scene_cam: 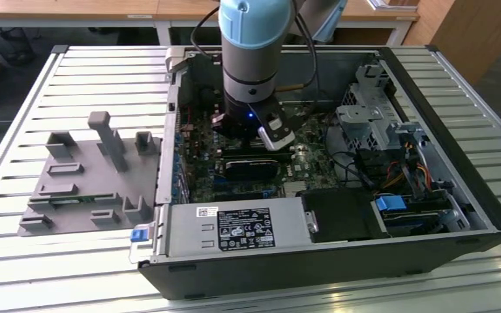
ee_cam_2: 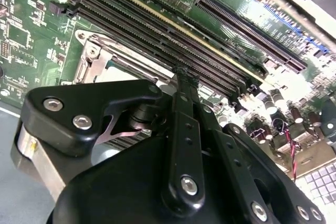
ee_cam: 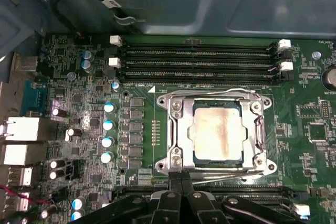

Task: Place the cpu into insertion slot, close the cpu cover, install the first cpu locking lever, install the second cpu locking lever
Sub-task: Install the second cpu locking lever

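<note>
A: Where's the cpu?

B: In the first wrist view the cpu [ee_cam: 217, 131] lies flat in the slot [ee_cam: 173, 145], pale face up. The cover [ee_cam: 181, 129] is down around it, its window framing the chip. A thin wire lever [ee_cam: 210, 94] runs along the far edge of the cover, another lever [ee_cam: 231, 170] along the edge nearest the gripper.

A: And the gripper?

B: The gripper [ee_cam: 181, 176] sits just in front of the socket's near edge. Its two fingers [ee_cam: 175, 180] are pressed together with no gap I can see, nothing between them. In the second wrist view the fingertip [ee_cam_2: 185, 74] ends right by the socket corner; I cannot tell whether it touches the lever there.

A: What's beyond the socket?

B: Past it, away from the gripper, long black memory slots [ee_cam: 199, 56] run side by side with white clips at their ends. In the second wrist view the same slots [ee_cam_2: 157, 35] cross the green board [ee_cam_2: 31, 35], with a card slot [ee_cam_2: 247, 30] further out.

A: And from outside?

B: In the exterior view the arm [scene_cam: 252, 59] reaches straight down into the open case [scene_cam: 459, 195], which lies on a slatted table [scene_cam: 24, 274]. A grey fixture [scene_cam: 85, 176] sits on the table to the exterior view's left of the case, well apart from the gripper [scene_cam: 246, 134].
</note>
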You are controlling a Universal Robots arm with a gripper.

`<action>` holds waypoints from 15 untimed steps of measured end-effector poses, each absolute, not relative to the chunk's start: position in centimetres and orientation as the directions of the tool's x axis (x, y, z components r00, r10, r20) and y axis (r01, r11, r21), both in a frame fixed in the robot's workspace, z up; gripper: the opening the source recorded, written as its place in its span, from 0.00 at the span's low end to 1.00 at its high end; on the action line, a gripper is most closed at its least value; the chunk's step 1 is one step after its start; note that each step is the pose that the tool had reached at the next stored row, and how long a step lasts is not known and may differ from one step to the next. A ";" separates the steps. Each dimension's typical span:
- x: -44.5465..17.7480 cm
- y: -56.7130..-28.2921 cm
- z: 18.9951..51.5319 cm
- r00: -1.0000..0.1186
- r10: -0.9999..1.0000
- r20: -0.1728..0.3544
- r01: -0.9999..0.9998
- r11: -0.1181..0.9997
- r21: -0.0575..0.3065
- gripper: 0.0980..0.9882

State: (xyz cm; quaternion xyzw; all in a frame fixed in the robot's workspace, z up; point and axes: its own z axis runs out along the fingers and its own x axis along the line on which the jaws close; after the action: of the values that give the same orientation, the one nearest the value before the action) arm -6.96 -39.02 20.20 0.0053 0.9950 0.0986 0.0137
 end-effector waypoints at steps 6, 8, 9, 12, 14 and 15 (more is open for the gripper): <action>-7.4 -39.1 19.8 -1.000 0.013 -0.026 0.008 0.979 0.203 0.01; -7.5 -39.1 19.8 -1.000 0.013 -0.026 0.008 0.979 0.204 0.01; -7.6 -39.1 19.8 -1.000 0.013 -0.026 0.008 0.979 0.205 0.01; -7.7 -39.1 19.7 -1.000 0.013 -0.026 0.008 0.978 0.210 0.01; -7.7 -39.1 19.6 -1.000 0.014 -0.026 0.008 0.977 0.214 0.01; -7.7 -39.1 19.6 -1.000 0.014 -0.026 0.008 0.976 0.217 0.01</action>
State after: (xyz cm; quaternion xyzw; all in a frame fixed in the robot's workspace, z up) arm -7.67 -39.08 19.58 0.0055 0.9939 0.1090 0.0136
